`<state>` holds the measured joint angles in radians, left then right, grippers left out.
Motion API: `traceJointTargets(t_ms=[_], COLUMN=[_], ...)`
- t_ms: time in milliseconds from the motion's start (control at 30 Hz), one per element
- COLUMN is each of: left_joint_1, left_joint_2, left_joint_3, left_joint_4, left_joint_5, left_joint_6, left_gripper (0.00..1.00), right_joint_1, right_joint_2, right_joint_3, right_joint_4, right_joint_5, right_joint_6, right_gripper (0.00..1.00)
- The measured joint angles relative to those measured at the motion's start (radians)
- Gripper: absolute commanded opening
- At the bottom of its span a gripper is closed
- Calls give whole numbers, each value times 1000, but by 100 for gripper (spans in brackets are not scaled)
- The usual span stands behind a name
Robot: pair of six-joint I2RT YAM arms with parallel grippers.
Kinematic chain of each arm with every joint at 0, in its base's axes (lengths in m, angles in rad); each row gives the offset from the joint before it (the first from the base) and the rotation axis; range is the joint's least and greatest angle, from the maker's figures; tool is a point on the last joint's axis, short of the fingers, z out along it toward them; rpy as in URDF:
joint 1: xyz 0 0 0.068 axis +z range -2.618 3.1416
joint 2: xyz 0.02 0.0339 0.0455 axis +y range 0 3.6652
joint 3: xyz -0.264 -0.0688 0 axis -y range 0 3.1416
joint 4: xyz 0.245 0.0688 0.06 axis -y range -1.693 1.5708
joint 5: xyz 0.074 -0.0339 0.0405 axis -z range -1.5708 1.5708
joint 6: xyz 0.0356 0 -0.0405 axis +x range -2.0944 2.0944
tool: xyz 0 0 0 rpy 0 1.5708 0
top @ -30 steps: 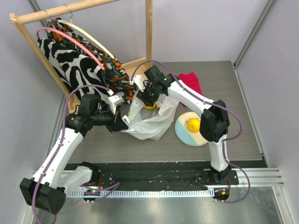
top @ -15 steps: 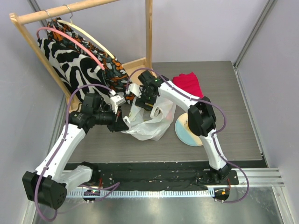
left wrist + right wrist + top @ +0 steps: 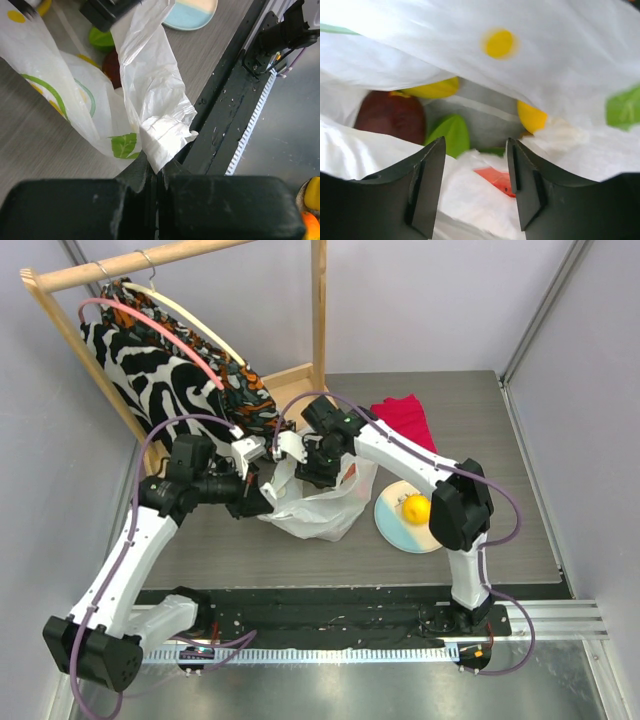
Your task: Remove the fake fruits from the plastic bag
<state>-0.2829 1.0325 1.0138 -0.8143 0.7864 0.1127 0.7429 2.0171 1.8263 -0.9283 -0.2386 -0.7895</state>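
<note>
The plastic bag lies crumpled mid-table, white with citrus prints. My left gripper is shut on a fold of its rim and holds it up. My right gripper is at the bag's mouth, open, with a white fold and an orange-red piece between the fingers, not gripped. Inside the bag lie more fake fruits: a dark red apple, a green piece and yellow lemons. Another lemon sits on the plate.
A folded red cloth lies behind the plate. A wooden clothes rack with a zebra-print garment stands at the back left. The black base rail runs along the near edge.
My right arm swung over the plate side and back, and its gripper now sits lower in the bag's mouth. My left gripper has kept its hold on the bag rim.
</note>
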Motion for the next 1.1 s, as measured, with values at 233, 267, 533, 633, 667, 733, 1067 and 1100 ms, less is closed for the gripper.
traceJointTargets(t_ms=[233,267,533,633,667,733,1067,1100], left_joint_1=[1,1,2,2,2,2,2,2], left_joint_2=[-43,-48,-89,-107,-110,-112,-97,-96], left_joint_3=[63,64,60,47,43,37,22,22], left_joint_4=[-35,-43,-136,-150,-153,-163,-168,-167], left_joint_5=[1,2,-12,-20,-22,-27,-35,-35], left_joint_6=[11,19,92,114,119,131,138,138], left_gripper=[0,0,0,0,0,0,0,0], right_joint_1=[17,17,16,16,16,16,17,18], right_joint_2=[51,74,209,207,207,208,294,302], right_joint_3=[42,60,179,178,177,176,270,283], right_joint_4=[-39,-37,58,105,119,124,53,45], right_joint_5=[-83,-84,-21,11,26,50,53,53], right_joint_6=[3,8,86,75,64,37,-78,-82], right_gripper=[59,65,93,94,94,94,88,87])
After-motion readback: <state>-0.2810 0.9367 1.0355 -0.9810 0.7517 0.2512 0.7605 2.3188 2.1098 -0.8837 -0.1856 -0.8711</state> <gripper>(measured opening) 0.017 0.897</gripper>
